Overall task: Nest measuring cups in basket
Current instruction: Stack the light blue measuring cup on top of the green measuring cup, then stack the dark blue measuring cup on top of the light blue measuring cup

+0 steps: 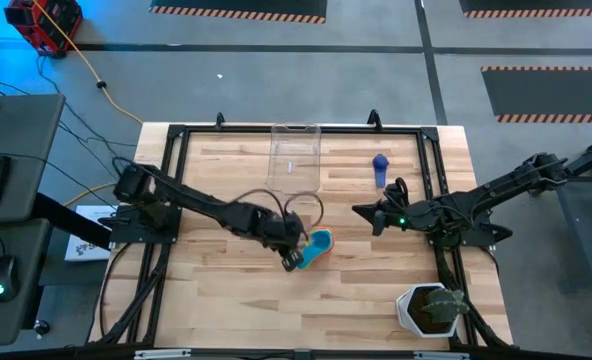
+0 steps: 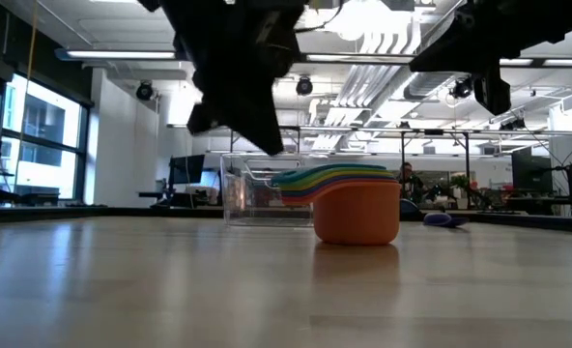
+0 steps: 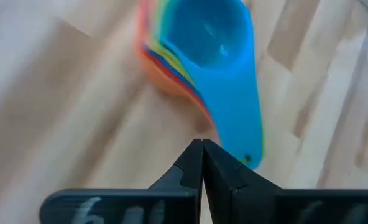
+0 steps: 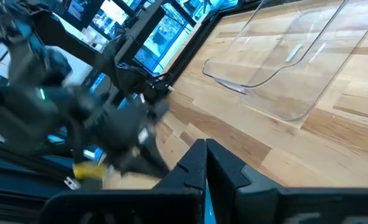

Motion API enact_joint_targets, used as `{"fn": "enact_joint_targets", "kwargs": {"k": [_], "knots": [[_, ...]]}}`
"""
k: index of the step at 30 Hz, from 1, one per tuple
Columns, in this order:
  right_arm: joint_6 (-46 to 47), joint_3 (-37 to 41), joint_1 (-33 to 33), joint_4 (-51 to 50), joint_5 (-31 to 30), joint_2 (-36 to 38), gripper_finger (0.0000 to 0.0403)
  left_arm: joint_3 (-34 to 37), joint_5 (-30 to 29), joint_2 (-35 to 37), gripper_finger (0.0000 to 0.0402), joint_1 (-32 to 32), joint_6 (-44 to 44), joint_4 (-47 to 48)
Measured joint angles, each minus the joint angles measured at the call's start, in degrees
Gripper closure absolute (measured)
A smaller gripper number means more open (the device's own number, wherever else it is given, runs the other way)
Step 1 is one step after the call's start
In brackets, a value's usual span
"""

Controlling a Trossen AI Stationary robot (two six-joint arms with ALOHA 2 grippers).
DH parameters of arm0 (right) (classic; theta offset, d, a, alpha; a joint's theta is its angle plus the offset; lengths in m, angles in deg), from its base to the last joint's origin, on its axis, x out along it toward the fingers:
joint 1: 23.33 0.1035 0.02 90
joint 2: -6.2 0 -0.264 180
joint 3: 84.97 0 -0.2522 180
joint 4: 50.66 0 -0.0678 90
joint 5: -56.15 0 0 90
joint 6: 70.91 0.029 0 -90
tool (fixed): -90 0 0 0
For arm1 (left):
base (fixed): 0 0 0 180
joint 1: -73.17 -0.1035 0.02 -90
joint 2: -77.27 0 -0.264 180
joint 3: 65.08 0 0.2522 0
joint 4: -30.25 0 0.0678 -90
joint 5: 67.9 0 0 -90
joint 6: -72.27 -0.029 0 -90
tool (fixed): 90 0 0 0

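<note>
Several measuring cups sit nested in one stack on the table's middle, an orange one at the bottom and a light blue one on top, their handles fanned toward my left gripper. My left gripper is shut and hovers just beside and above the handles, touching nothing. A lone purple-blue cup lies farther right. The clear basket stands at the far middle with no cup in it. My right gripper is shut and held above the table right of centre.
A white pot with a green plant stands at the near right corner. A black frame runs along the table's edges. Bare wood lies between the stack and the basket.
</note>
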Motion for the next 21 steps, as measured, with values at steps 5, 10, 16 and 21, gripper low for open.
{"fn": "enact_joint_targets", "kwargs": {"k": [5, 10, 16, 21], "knots": [[0.6, 0.0, 0.0, 0.2, 0.1, 0.0, 0.0402, 0.0, 1.8, -4.5, 0.0401, 2.2, 4.9, -4.9], [1.0, 0.0, 0.0, -0.1, 0.5, 0.0, 0.0402, 0.1, 0.4, -5.5, 0.0401, 2.8, 7.9, -5.1], [1.1, 0.0, 0.0, -0.1, 0.5, 0.0, 0.0402, 0.0, 0.2, -4.8, 0.0401, 2.5, 7.6, -5.3], [2.6, 0.0, 0.0, 0.1, 0.2, 0.0, 0.0402, 0.1, 1.7, -2.8, 0.0401, 2.2, 5.7, -3.1]]}}
